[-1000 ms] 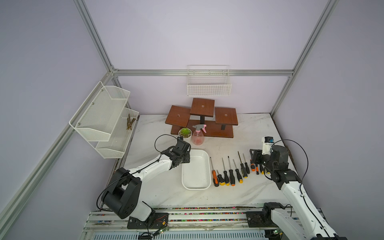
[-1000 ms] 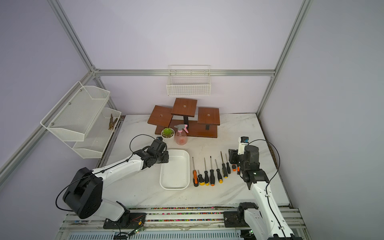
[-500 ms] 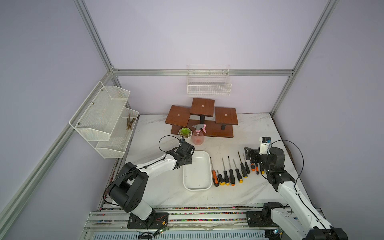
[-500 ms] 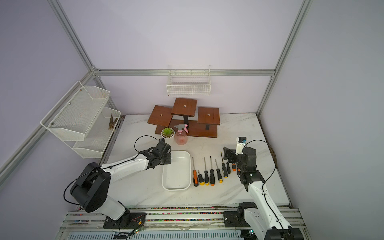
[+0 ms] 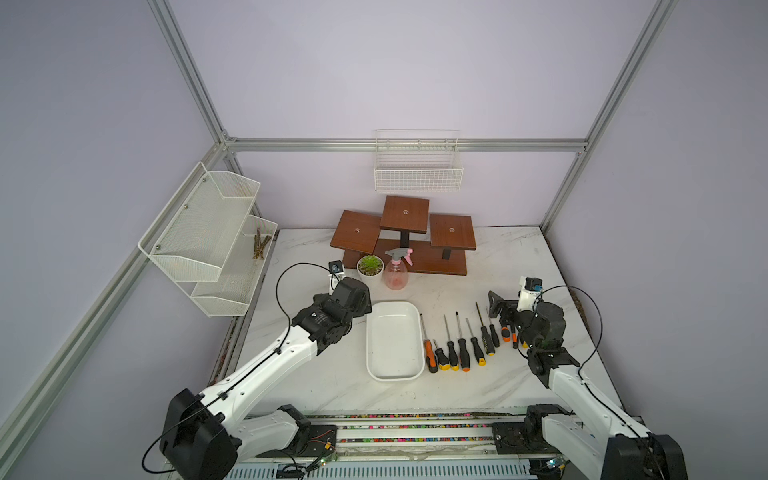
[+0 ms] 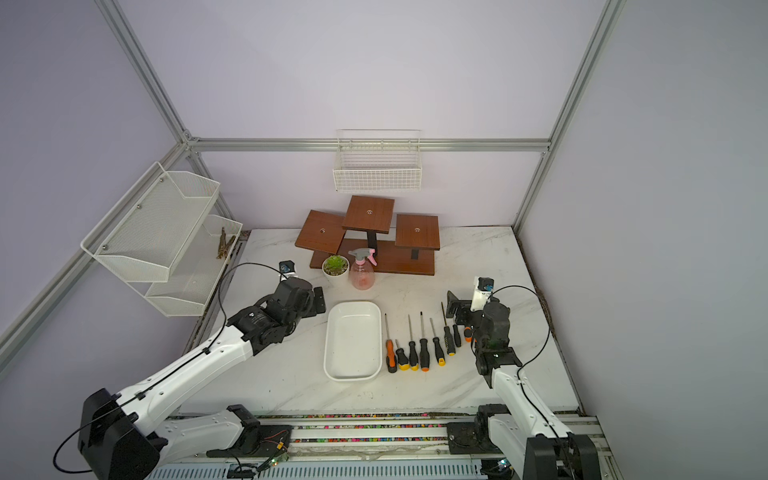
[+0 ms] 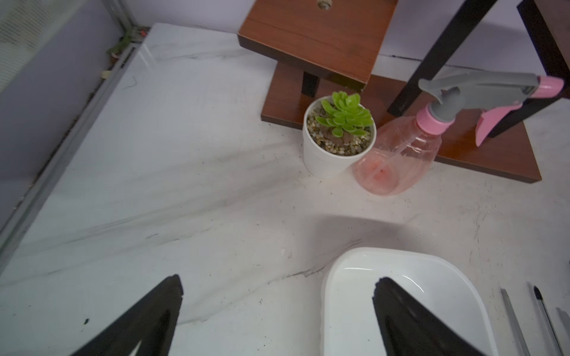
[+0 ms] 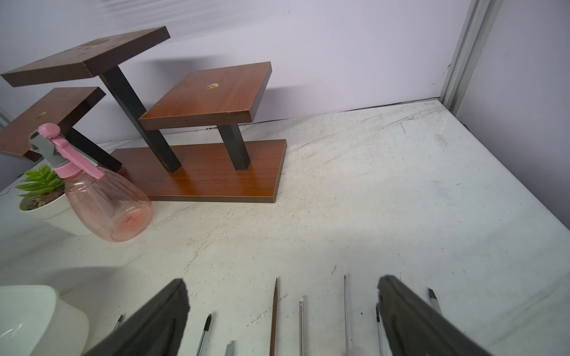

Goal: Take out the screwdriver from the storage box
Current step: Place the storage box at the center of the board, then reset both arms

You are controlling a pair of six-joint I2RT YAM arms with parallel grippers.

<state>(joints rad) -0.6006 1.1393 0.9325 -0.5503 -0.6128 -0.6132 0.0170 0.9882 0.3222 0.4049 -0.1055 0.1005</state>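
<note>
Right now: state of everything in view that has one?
box, upright, empty.
screwdrivers, out of the box, lying in a row beside it.
left gripper, open, empty.
right gripper, open, empty.
spray bottle, upright.
plant pot, upright.
wire basket, empty.
mesh shelf, top tier empty, small brown pieces in the lower tier.
</note>
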